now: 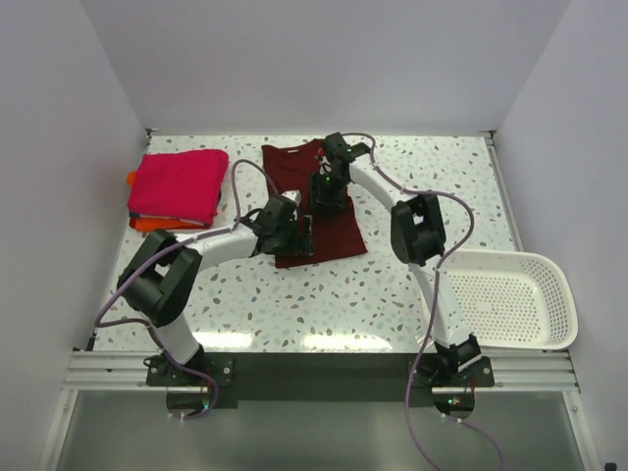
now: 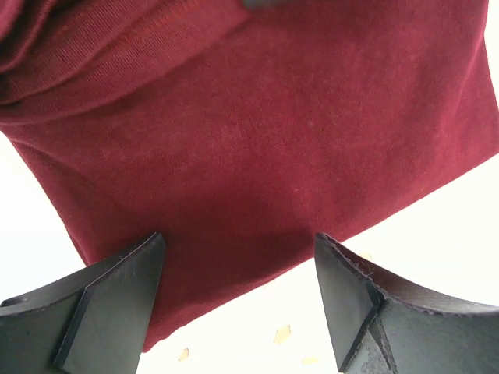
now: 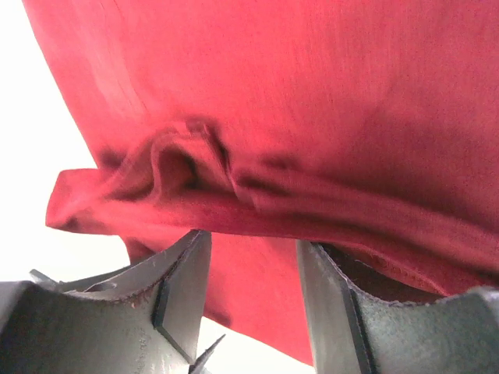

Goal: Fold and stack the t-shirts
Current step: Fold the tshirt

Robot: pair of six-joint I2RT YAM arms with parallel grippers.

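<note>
The dark maroon t-shirt (image 1: 340, 235) lies partly folded at the table's middle, collar end toward the back. My left gripper (image 1: 303, 236) is at its near left edge. In the left wrist view the gripper (image 2: 239, 238) is open, its fingers straddling the shirt's hem (image 2: 273, 117) with nothing between them. My right gripper (image 1: 330, 199) is over the shirt's middle. In the right wrist view it (image 3: 253, 238) is open, with a bunched ridge of the shirt (image 3: 312, 78) lying across its fingertips. The folded magenta-pink shirt (image 1: 178, 183) sits on the folded orange shirt (image 1: 147, 224) at the back left.
A white slotted basket (image 1: 549, 285) stands at the right near edge. The speckled table (image 1: 294, 304) is bounded by white walls at the back and both sides. Cables loop from both arms over the table near the shirt.
</note>
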